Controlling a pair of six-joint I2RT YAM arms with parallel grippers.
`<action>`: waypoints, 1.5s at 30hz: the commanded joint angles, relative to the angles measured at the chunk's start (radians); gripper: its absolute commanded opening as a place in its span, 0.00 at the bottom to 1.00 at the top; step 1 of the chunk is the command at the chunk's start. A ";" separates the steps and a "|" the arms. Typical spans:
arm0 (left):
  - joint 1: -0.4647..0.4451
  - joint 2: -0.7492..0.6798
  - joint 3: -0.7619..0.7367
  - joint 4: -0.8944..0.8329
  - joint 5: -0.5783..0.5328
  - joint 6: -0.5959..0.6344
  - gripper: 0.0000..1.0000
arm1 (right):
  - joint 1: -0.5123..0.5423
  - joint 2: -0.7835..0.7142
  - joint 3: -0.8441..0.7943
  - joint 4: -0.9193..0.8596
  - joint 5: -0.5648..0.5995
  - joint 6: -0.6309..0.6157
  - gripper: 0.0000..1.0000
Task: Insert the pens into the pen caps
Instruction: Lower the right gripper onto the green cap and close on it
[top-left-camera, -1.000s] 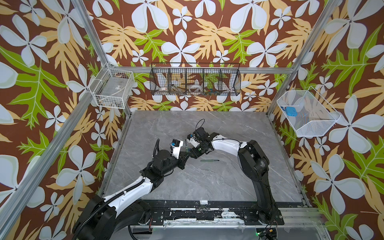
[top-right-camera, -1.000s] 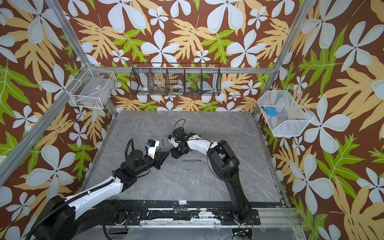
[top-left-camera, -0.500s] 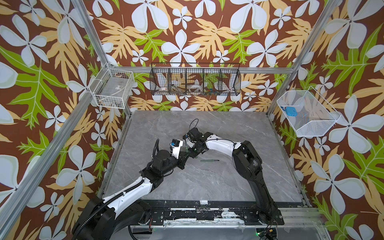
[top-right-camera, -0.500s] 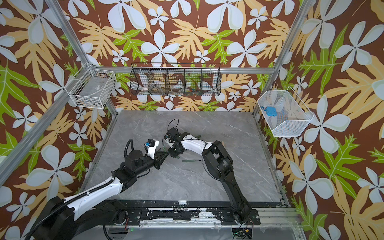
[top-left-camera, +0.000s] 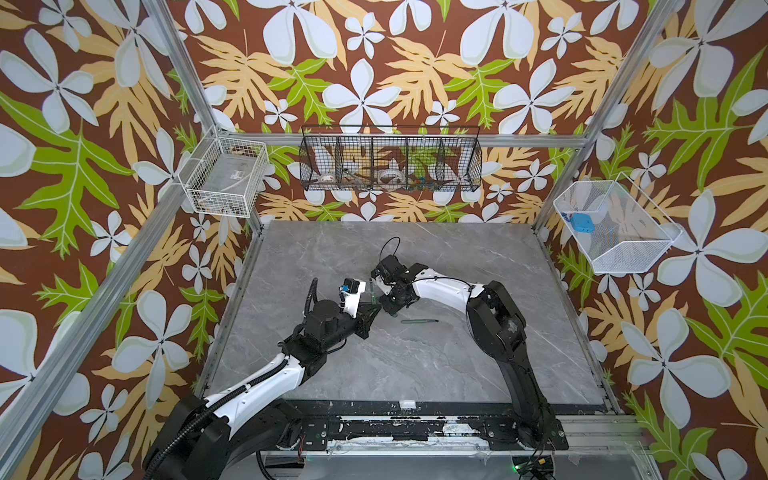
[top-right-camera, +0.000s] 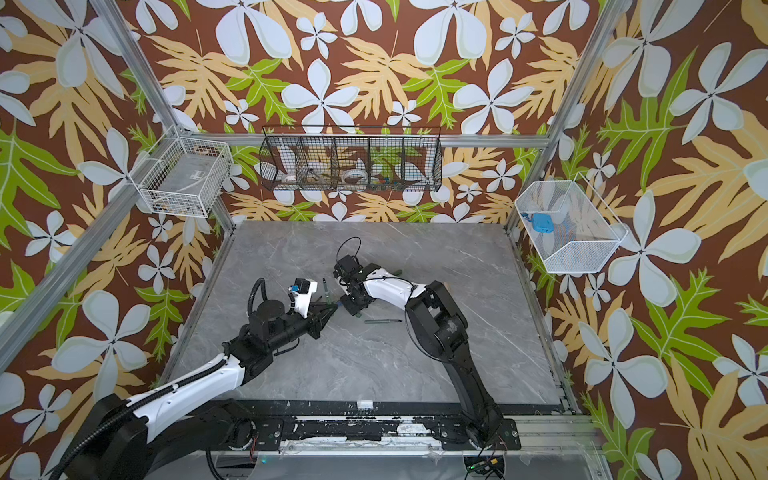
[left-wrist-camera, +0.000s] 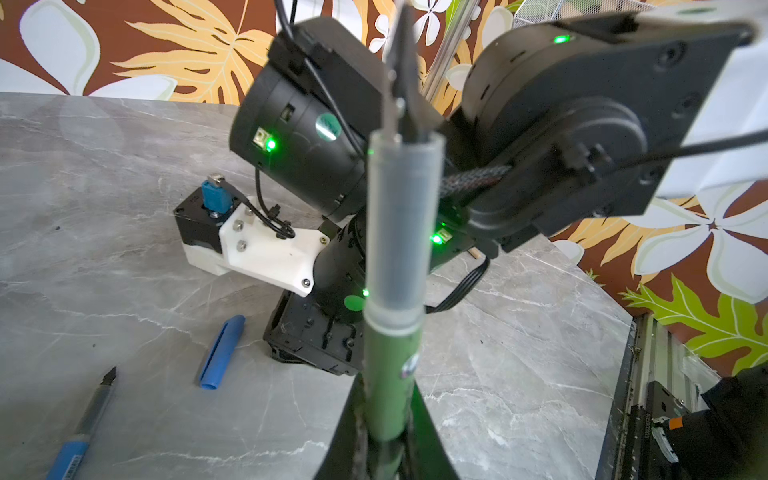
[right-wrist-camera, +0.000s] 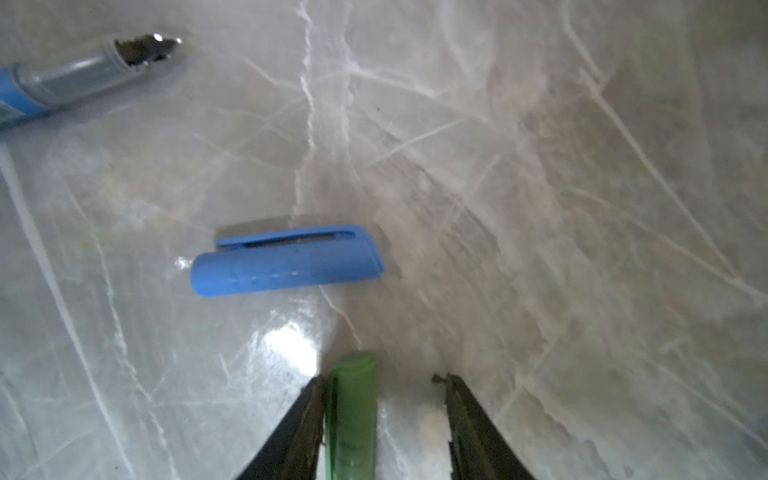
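Note:
My left gripper (left-wrist-camera: 388, 386) is shut on a green pen (left-wrist-camera: 390, 357), whose clear grey neck and dark tip point up at the right arm's wrist. In both top views this gripper (top-left-camera: 375, 308) (top-right-camera: 331, 308) stands almost tip to tip with my right gripper (top-left-camera: 390, 308) (top-right-camera: 351, 309). The right gripper (right-wrist-camera: 379, 377) hangs low over the table, open. A green cap (right-wrist-camera: 353, 399) lies against one of its fingers, with a gap to the other finger. A blue cap (right-wrist-camera: 286, 259) (left-wrist-camera: 222, 351) and a blue pen (right-wrist-camera: 83, 79) (left-wrist-camera: 83, 424) lie on the table just beyond. Another green pen (top-left-camera: 419, 321) (top-right-camera: 382, 321) lies right of the grippers.
The grey marble table (top-left-camera: 415, 374) is walled by patterned panels and an aluminium frame. On the walls hang a black wire basket (top-left-camera: 390, 160), a white wire basket (top-left-camera: 226, 183) and a white mesh basket (top-left-camera: 611, 228). The right arm's elbow (top-left-camera: 494, 320) sits over the table's right half.
My right gripper has swung a little left, closer to the left gripper's tip, and its jaws have narrowed somewhat. The left arm with its green pen has not moved.

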 joint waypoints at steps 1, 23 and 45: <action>0.001 -0.004 -0.001 0.020 -0.003 0.007 0.00 | 0.002 -0.019 -0.004 -0.004 -0.028 0.020 0.49; 0.001 -0.018 -0.011 0.031 -0.010 0.009 0.00 | 0.009 0.042 0.067 -0.151 -0.051 -0.029 0.50; 0.001 -0.015 -0.014 0.033 -0.024 0.009 0.00 | 0.012 0.080 0.114 -0.229 0.021 -0.063 0.21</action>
